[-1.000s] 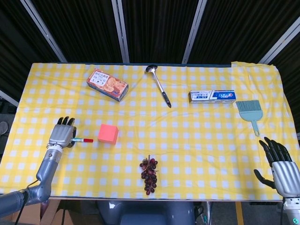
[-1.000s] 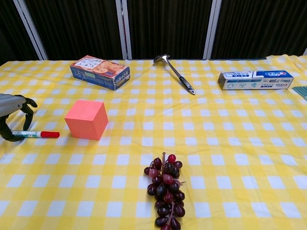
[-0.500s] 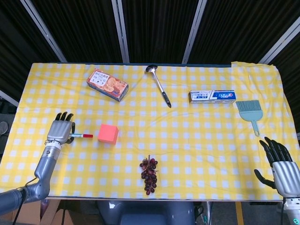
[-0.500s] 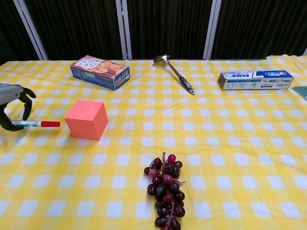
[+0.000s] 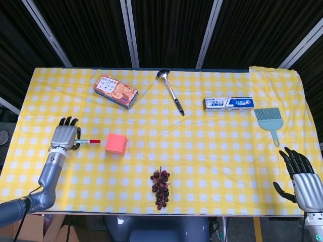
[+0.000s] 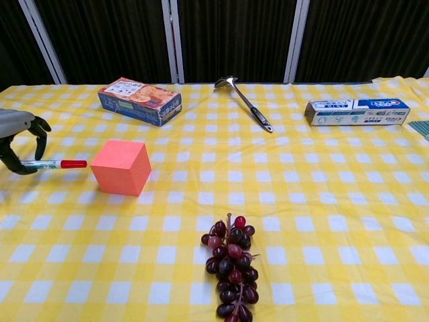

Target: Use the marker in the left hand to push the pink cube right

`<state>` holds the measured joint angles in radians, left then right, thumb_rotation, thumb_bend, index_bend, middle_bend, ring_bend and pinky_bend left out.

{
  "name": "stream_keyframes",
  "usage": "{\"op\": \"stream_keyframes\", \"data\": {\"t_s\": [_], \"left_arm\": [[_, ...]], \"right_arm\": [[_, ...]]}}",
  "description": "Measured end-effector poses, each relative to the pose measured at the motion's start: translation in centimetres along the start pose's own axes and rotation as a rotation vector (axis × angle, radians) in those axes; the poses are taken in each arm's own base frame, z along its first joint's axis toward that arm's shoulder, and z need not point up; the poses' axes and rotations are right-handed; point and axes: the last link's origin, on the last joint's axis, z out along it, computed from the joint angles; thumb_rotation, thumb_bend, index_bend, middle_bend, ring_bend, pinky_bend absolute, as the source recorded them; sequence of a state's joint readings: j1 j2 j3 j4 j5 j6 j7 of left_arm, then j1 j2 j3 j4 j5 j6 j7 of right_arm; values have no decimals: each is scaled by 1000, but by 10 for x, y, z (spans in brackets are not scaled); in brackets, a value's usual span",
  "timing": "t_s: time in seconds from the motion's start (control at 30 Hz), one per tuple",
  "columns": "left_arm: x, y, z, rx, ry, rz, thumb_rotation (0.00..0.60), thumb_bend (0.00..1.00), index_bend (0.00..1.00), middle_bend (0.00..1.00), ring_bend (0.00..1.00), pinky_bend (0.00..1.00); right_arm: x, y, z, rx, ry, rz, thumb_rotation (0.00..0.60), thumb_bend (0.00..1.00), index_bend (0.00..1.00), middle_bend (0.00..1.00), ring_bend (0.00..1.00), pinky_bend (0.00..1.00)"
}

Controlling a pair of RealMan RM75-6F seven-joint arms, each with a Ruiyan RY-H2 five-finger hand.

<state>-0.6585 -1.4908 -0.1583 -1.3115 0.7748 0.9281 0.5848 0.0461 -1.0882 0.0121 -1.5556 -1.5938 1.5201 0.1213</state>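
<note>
The pink cube (image 5: 116,143) (image 6: 121,167) sits on the yellow checked cloth, left of centre. My left hand (image 5: 64,137) (image 6: 17,139) holds a marker (image 5: 89,141) (image 6: 55,164) with a red cap, lying level and pointing right. The red tip stops a short gap left of the cube's left face, not touching it. My right hand (image 5: 304,180) hovers at the table's near right corner, fingers spread, holding nothing. The chest view does not show the right hand.
A bunch of dark grapes (image 5: 160,187) (image 6: 232,267) lies near the front edge. A cookie box (image 5: 115,91) (image 6: 139,100), a metal spoon (image 5: 171,92) (image 6: 244,102), a toothpaste box (image 5: 228,103) (image 6: 356,111) and a blue brush (image 5: 269,121) lie farther back.
My left hand has carried the marker away from me, from level with the cube's near edge to level with its middle. The cube and right hand have not moved.
</note>
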Motion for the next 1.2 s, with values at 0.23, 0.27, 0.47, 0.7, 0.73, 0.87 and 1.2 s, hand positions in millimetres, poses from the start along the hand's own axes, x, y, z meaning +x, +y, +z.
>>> {"op": "stream_keyframes", "data": {"t_s": [0.23,0.27,0.47,0.7,0.73,0.87,1.2], "left_arm": [[1,17,3,-32,-4,27,600,470,605,100,0,13],[1,18,3,-33,-6,30,600,470,605,100,0,13],[2,28,5,-35,-16,10,600,471,605,100,0,13],[3,40,4,-58,-16,9,600,470,605,99,0,13],[3,41,4,-61,-16,7,600,470,605,99,0,13],[3,47,3,-74,-18,1,600,470,605,99,0,13],[6,68,0,-123,-11,-16,600,470,604,99,0,13]], "right_arm": [[1,1,0,-2,1,7,600,344,0,0,0,87],[1,1,0,-2,1,9,600,344,0,0,0,87],[1,1,0,-4,0,20,600,343,0,0,0,87],[1,1,-1,-4,-1,21,600,344,0,0,0,87],[1,1,-1,-4,-1,21,600,344,0,0,0,87],[1,1,-1,-5,0,22,600,343,0,0,0,87],[1,1,0,-4,-1,23,600,343,0,0,0,87]]}}
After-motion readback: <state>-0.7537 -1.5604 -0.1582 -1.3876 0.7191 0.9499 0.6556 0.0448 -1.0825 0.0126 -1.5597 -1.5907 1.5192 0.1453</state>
